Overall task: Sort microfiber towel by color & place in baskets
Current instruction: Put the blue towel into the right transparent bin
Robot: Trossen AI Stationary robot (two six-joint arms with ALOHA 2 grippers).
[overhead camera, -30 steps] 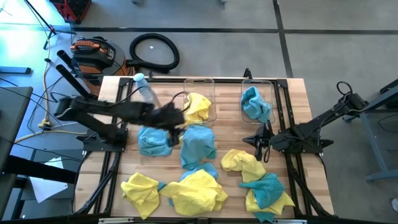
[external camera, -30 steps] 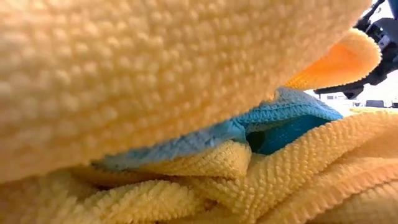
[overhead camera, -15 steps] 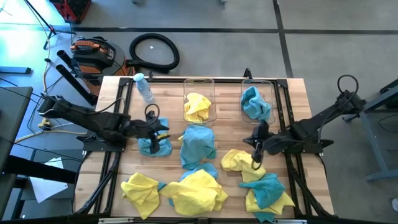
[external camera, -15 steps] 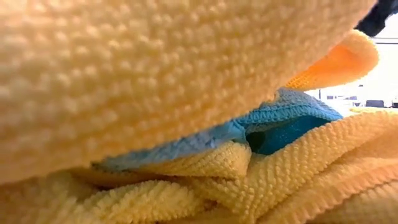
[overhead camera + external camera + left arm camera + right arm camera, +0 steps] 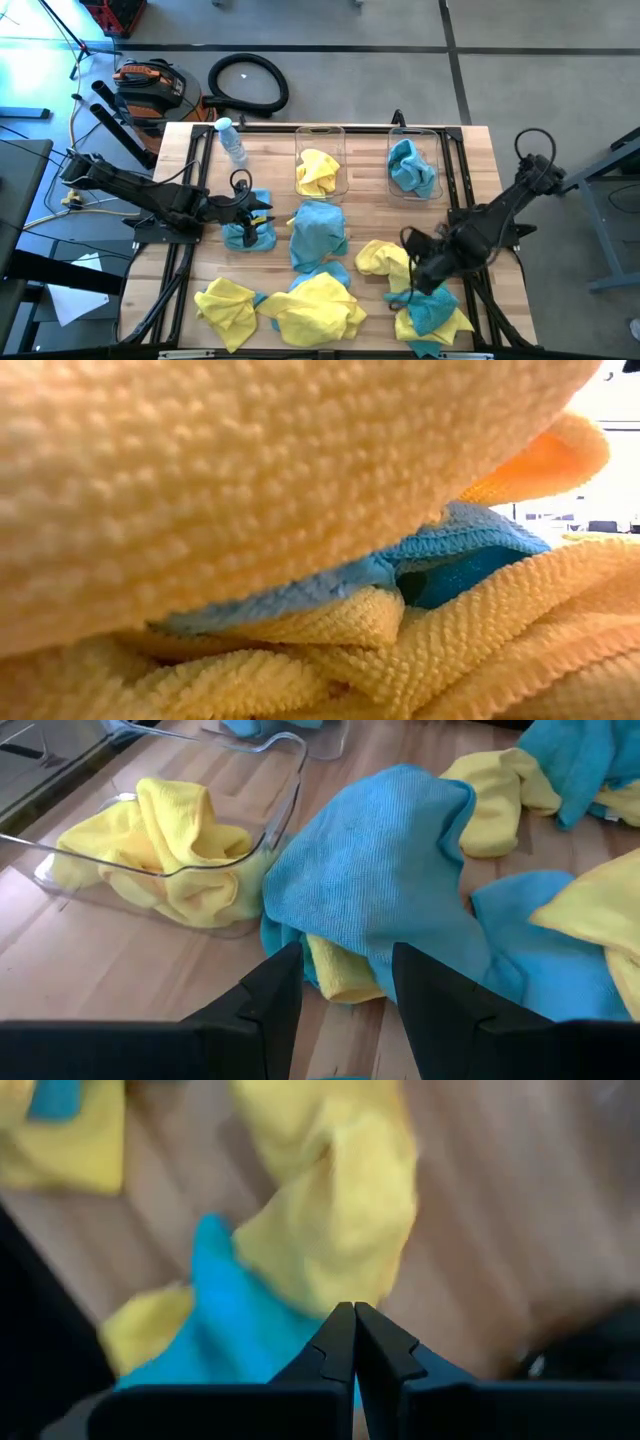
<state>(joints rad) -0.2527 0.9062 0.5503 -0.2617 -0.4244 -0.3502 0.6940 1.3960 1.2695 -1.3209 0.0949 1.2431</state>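
The low view is almost wholly blocked by a bright yellow fuzzy microfiber cloth (image 5: 250,470) pressed up near the lens, with only a slip of teal-blue cloth (image 5: 440,555) showing beneath it, so little of the wooden slatted table (image 5: 470,160) can be read from there.

The right wrist view is blurred. The right gripper (image 5: 353,1342) has its dark fingers pressed together with nothing between them, above a yellow cloth (image 5: 330,1210) and a teal one (image 5: 230,1310). From above, the right gripper (image 5: 418,278) hangs over the mixed yellow and teal heap (image 5: 430,305) near the table's front right corner, the arm reaching in slantwise from the right edge; whether it touches the cloth is hard to say.

The left gripper (image 5: 262,210) is held well above the table, slanting down from the left edge, fingers spread and empty, over a crumpled teal towel (image 5: 248,232) whose middle it hides. It points at a larger teal towel (image 5: 380,880) at the table's centre.

At the back edge stand two clear plastic rectangular baskets: one (image 5: 320,135) holds a yellow towel (image 5: 318,172), the other (image 5: 414,135) a teal towel (image 5: 410,168). More yellow cloths (image 5: 300,305) lie along the front edge.
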